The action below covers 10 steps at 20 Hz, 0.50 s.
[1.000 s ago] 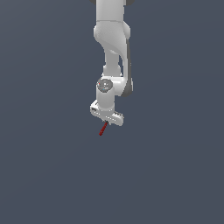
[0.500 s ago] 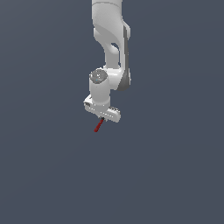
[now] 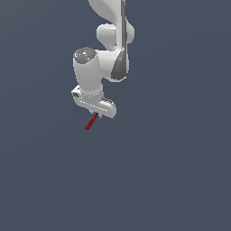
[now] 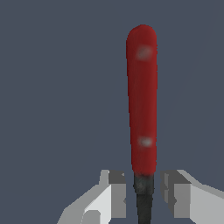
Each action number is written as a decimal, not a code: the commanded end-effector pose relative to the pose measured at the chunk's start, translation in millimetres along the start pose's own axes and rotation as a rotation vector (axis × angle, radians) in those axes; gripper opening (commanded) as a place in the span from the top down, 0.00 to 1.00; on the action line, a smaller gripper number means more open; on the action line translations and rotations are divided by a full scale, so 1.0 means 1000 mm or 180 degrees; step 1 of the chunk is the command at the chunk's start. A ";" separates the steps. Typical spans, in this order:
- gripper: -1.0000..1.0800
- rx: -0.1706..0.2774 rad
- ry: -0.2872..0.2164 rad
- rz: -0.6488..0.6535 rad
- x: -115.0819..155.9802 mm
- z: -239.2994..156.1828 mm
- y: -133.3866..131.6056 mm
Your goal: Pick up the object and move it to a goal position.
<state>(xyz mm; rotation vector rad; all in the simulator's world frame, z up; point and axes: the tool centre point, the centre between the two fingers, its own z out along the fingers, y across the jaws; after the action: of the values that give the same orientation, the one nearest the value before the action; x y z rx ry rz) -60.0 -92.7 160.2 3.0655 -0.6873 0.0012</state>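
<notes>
The object [image 3: 91, 122] is a thin dark-red rod that hangs slanting below the white gripper [image 3: 95, 113], off any surface, against the plain grey-blue background. In the wrist view the object [image 4: 141, 100] stretches away from the hand, and its small blackish end sits between the two pale fingers [image 4: 116, 192]. The gripper [image 4: 143, 188] is shut on that dark end. The white arm [image 3: 97, 67] rises from the hand to the top of the exterior view.
Only a uniform dark grey-blue background surrounds the arm in both views. No other object, container or edge shows.
The arm has carried the rod toward the exterior view's left and a little upward. The wrist has turned somewhat, and the rod stays held.
</notes>
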 end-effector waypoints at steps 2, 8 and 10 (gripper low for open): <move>1.00 -0.0001 -0.0001 -0.0001 0.012 -0.035 0.011; 1.00 -0.0001 -0.0001 -0.0001 0.035 -0.094 0.028; 1.00 -0.0001 -0.0001 -0.0001 0.042 -0.113 0.034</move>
<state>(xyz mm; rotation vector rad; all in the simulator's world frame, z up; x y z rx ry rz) -39.4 -135.1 258.0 3.0654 -0.6874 0.0015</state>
